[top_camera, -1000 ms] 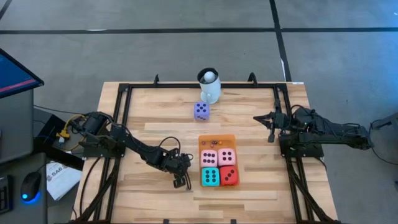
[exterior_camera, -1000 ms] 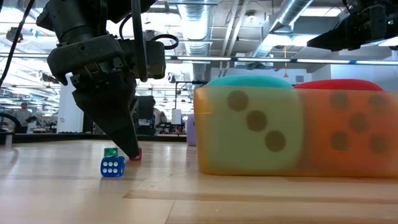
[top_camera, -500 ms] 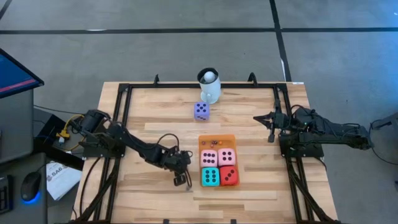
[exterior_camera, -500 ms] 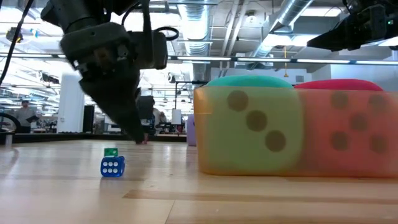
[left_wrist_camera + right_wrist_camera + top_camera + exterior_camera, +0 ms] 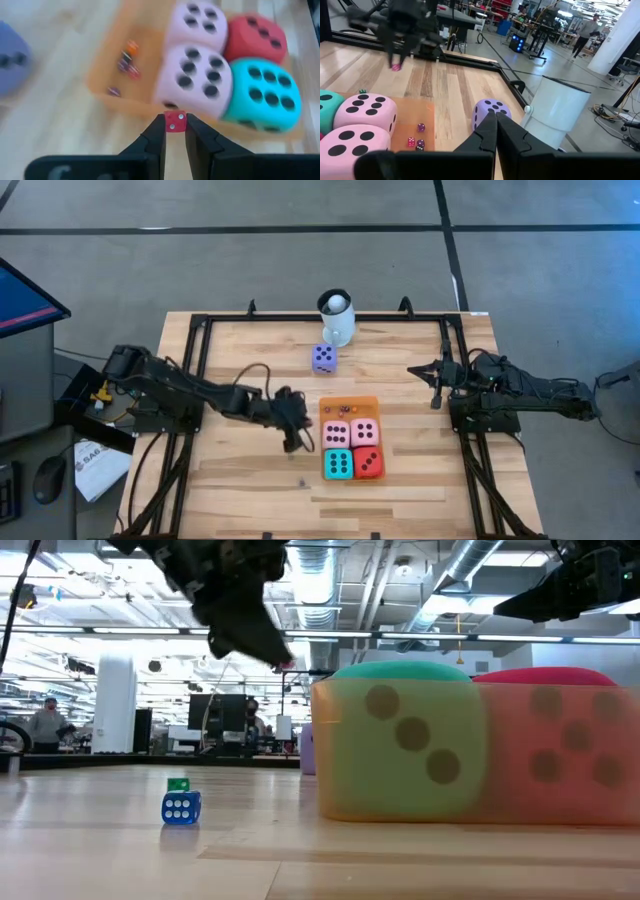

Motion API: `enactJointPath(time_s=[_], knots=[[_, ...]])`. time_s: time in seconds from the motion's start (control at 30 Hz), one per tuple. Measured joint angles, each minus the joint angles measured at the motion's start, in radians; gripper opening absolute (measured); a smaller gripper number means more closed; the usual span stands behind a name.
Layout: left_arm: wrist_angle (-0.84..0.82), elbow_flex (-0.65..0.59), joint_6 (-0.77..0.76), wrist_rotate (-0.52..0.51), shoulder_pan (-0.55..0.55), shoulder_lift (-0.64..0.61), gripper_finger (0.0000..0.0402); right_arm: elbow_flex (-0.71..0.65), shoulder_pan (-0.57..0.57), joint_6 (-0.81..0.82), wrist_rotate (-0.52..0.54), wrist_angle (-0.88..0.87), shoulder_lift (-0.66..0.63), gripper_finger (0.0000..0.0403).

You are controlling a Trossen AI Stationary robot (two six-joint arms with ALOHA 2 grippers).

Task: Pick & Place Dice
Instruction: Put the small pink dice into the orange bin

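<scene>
my left gripper [image 5: 175, 131] is pinched on a tiny red die [image 5: 175, 121], lifted off the bench just beside the left edge of the orange tray [image 5: 347, 404]. the tray's bare strip with the other tiny dice [image 5: 126, 64] lies ahead of my fingers, toward the far edge, past the two pink dice [image 5: 194, 74] — so i'd guess the drop goes there. teal die [image 5: 338, 464] and red die [image 5: 368, 463] sit on the tray's near side. my right gripper [image 5: 436, 387] waits fully closed and empty near the right edge — my left is the nearer one.

Even, bright overhead light with soft shadows; the left wrist view is motion-blurred, and near dice in the low view are unfocused.
</scene>
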Motion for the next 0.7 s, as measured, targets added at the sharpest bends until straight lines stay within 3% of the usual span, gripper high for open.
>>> enactJointPath(time_s=[0.37,0.7], knots=[[0.252,0.0,0.117,-0.02,0.126,-0.056,0.004,0.0,0.0,0.0,0.0,0.001,0.0,0.0],[0.334,0.0,0.125,-0.045,0.187,-0.056,0.004,0.0,0.0,0.0,0.0,0.007,0.0,0.0]])
